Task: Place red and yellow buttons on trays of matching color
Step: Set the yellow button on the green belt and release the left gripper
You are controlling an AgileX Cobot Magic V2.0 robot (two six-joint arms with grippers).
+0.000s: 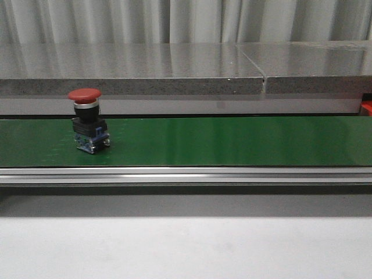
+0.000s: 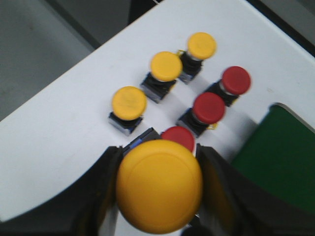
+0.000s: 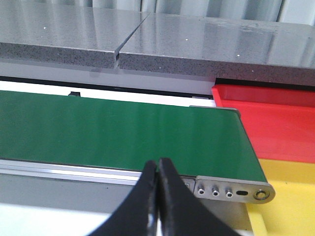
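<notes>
On the front view a red button (image 1: 86,96) stands upright on the green belt (image 1: 232,140), toward its left end, on a black body with a blue base. Behind the belt runs a grey stone ledge (image 1: 174,70) with curtains behind it; in front lies the white desk (image 1: 186,250). Neither arm shows in this view.

The left hand (image 2: 158,189) is clamped on a yellow button (image 2: 158,186), its dark fingers (image 2: 101,191) pressing either side of the cap, which fills the lower middle of the left wrist view and is slightly blurred. Beneath it, on the desk (image 2: 59,123), stand six more buttons in two rows. Three yellow ones (image 2: 129,103) (image 2: 166,66) (image 2: 202,45) form one row, and three red ones (image 2: 236,80) (image 2: 208,107) (image 2: 178,137) form the row nearer the belt's end (image 2: 275,157). The nearest red one is partly hidden by the held yellow cap. All six stand upright, close to each other but apart.

The right hand (image 3: 158,196) has its black fingers (image 3: 143,201) pressed together with nothing between them. It hangs before the belt's right end (image 3: 123,132), by the metal end bracket (image 3: 234,191). Just past that end lie a red tray (image 3: 266,118), the farther one, and a yellow tray (image 3: 290,196), the nearer; the two touch along one edge. No button shows in either tray in the parts visible.
</notes>
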